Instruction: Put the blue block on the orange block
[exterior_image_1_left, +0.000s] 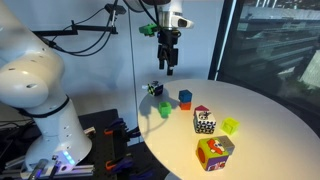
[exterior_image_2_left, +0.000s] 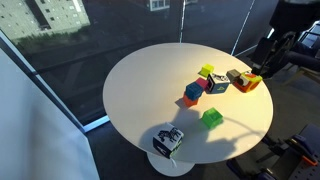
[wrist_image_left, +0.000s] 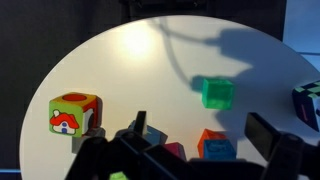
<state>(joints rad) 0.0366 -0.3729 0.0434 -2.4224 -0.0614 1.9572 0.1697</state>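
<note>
The blue block (exterior_image_1_left: 185, 96) appears to rest on top of the orange block (exterior_image_1_left: 184, 104) near the middle of the round white table (exterior_image_1_left: 260, 115). An exterior view shows the same pair, blue block (exterior_image_2_left: 194, 91) over orange block (exterior_image_2_left: 189, 101). In the wrist view the blue block (wrist_image_left: 215, 150) lies low in the picture with the orange block (wrist_image_left: 205, 135) showing behind it. My gripper (exterior_image_1_left: 170, 68) hangs high above the table, open and empty. In the wrist view the gripper (wrist_image_left: 200, 122) has its fingers spread wide, well above the pair.
A green block (exterior_image_1_left: 164, 110), a small patterned cube (exterior_image_1_left: 154, 88), a checkered cube with a red piece (exterior_image_1_left: 203, 120), a yellow-green block (exterior_image_1_left: 230, 126) and a big picture cube (exterior_image_1_left: 214, 152) stand around the pair. The table edge (exterior_image_2_left: 130, 120) drops off beside a window.
</note>
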